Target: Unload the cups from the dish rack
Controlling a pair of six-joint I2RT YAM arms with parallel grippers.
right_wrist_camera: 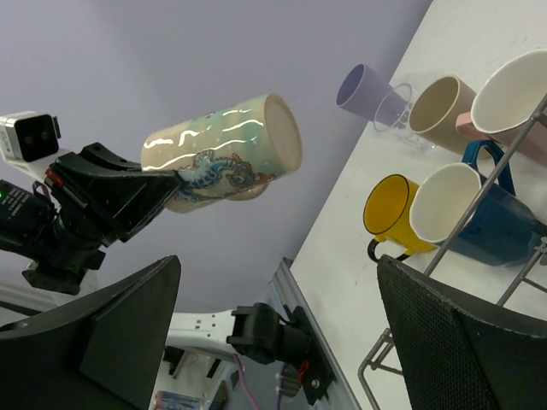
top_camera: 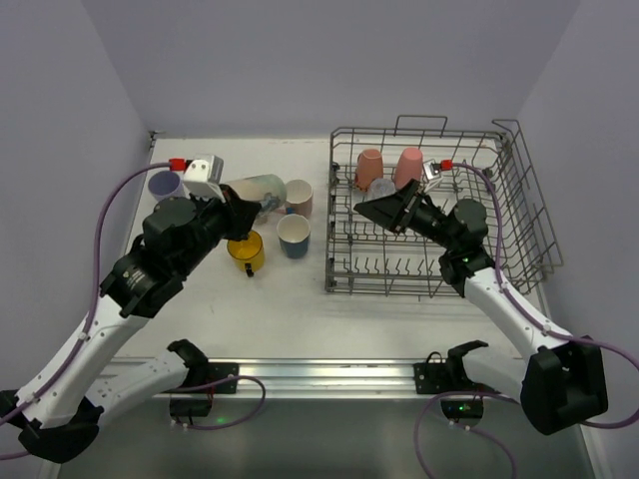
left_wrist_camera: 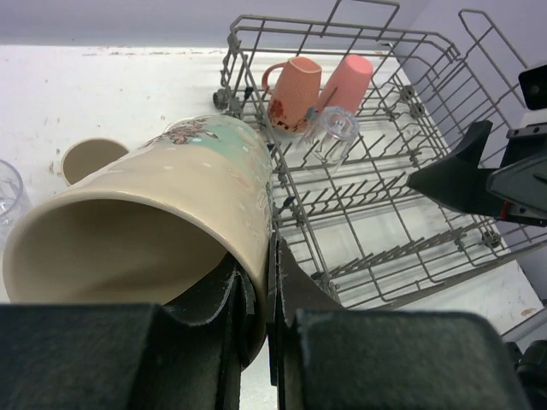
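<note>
My left gripper is shut on the rim of a cream cup with a green and blue pattern, holding it tilted on its side above the table; the wrist view shows the pinch on the cup. The dish rack stands at the right. It holds a salmon mug, a pink cup and a clear tumbler, all upside down. My right gripper is open and empty well above the rack.
Unloaded cups stand left of the rack: a lavender cup, a yellow mug, a blue cup and a pinkish cup. The right wrist view also shows a beige cup and a clear glass.
</note>
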